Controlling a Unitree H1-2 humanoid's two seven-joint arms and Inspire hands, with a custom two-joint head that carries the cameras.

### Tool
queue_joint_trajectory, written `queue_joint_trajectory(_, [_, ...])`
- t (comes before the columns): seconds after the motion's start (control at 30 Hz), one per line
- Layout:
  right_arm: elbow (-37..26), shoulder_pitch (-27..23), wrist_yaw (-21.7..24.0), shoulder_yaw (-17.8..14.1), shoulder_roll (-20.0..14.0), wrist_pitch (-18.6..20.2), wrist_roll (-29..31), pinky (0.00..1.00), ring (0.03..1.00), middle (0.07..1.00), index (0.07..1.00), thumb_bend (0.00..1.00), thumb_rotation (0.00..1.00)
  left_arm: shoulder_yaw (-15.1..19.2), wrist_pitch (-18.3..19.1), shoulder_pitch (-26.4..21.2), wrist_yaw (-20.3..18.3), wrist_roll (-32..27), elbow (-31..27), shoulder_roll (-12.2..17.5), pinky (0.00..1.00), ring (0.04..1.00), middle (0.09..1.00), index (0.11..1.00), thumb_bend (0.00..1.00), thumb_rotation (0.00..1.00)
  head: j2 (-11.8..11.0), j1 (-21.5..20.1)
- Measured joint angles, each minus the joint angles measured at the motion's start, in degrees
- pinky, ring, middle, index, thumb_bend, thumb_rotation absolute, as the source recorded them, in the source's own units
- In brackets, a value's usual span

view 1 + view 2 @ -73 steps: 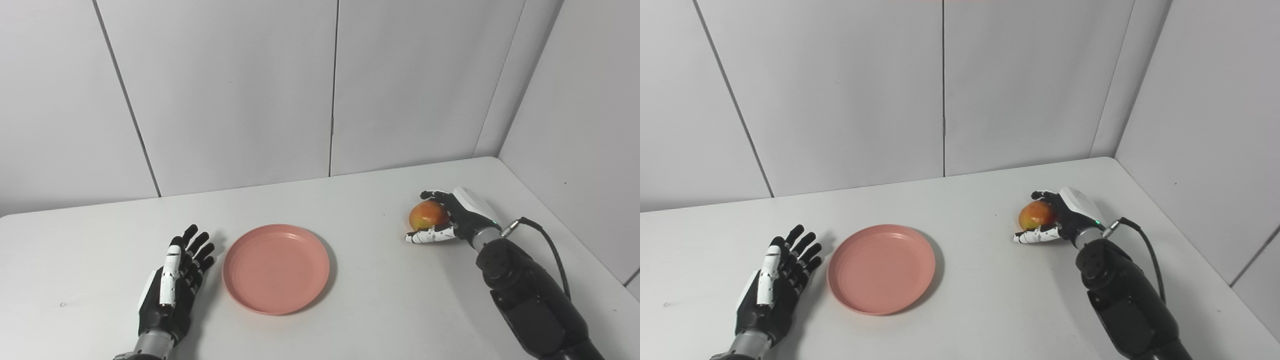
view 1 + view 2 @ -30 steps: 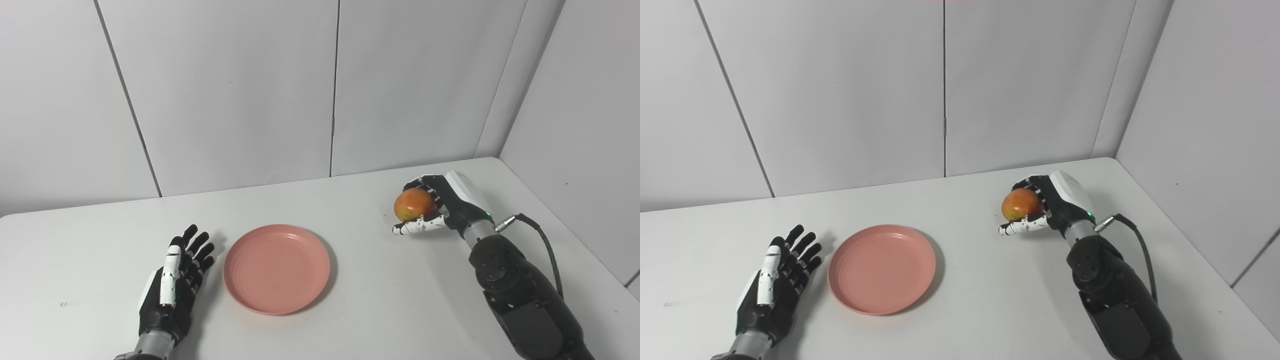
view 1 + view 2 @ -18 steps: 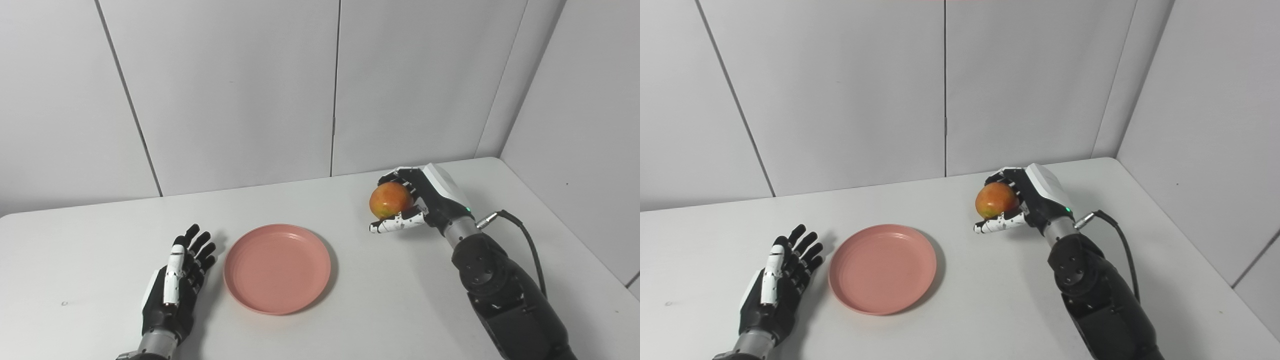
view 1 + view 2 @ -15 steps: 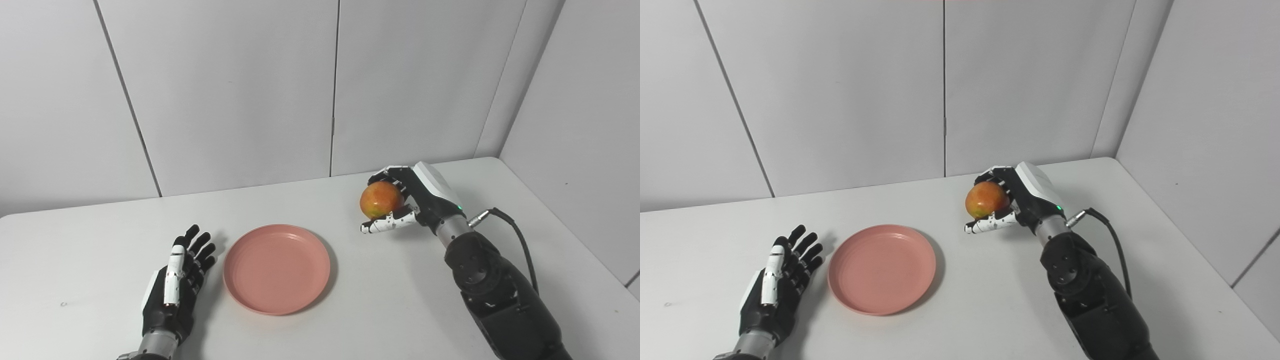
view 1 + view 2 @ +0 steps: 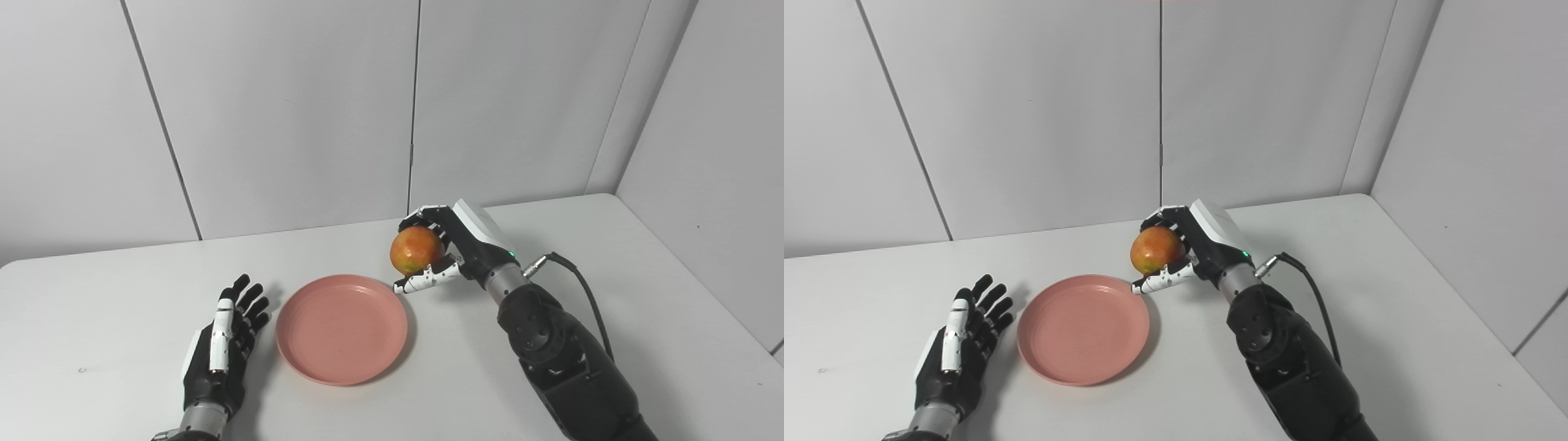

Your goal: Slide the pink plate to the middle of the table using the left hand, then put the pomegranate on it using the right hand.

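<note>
above the far right edge of the pink plate, the right hand grasps the pomegranate, held clear of the white surface. the fruit is round and smooth-skinned, orange-red over most of its face with a yellow-green patch low on the side toward the camera. dark fingers curl over its top and far side, while the white thumb runs underneath it, its tip reaching to just over the plate's rim. the plate is a shallow, round dish in a matte salmon pink, with faint concentric rings on its floor and a low raised rim; it lies flat on the surface with nothing on it, a little left of the middle. the left hand rests just beside the plate's left edge, released, fingers spread and pointing away toward the grey wall panels; whether it touches the rim cannot be told. a black cable loops from the right wrist.
</note>
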Motion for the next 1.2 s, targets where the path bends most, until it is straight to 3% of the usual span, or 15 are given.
queue_joint_trajectory(0.23, [2.25, -0.42, -0.58, 3.05, 3.33, -1.06, -0.7, 0.39, 0.455, 0.517, 0.569, 0.53, 0.13, -0.64, -1.28, 0.0, 0.35, 0.92, 0.61, -0.45, 0.92, 0.908, 0.919, 0.903, 0.44, 1.0, -0.26, 2.99])
queue_joint_trajectory(0.47, [5.1, -0.95, -0.64, 5.95, 4.94, -2.69, -2.35, 0.37, 0.452, 0.532, 0.586, 0.53, 0.17, -1.19, -1.76, 0.0, 1.08, 1.63, 0.81, -1.41, 0.91, 0.907, 0.923, 0.916, 0.44, 1.0, -0.35, 5.9])
queue_joint_trajectory(0.7, [8.16, -0.92, -1.22, 8.11, 7.1, -5.44, -2.97, 0.26, 0.341, 0.443, 0.569, 0.53, 0.16, -1.8, -1.81, 0.0, 1.81, 2.19, 0.84, -3.11, 0.92, 0.914, 0.937, 0.933, 0.43, 1.0, -0.35, 9.4])
queue_joint_trajectory(1.2, [11.35, -0.22, -3.37, 10.98, 8.34, -8.55, -6.54, 0.29, 0.372, 0.476, 0.606, 0.52, 0.11, -2.63, -3.54, 0.0, 2.97, 3.26, 1.57, -4.4, 0.91, 0.92, 0.937, 0.934, 0.43, 1.0, 0.0, 12.57])
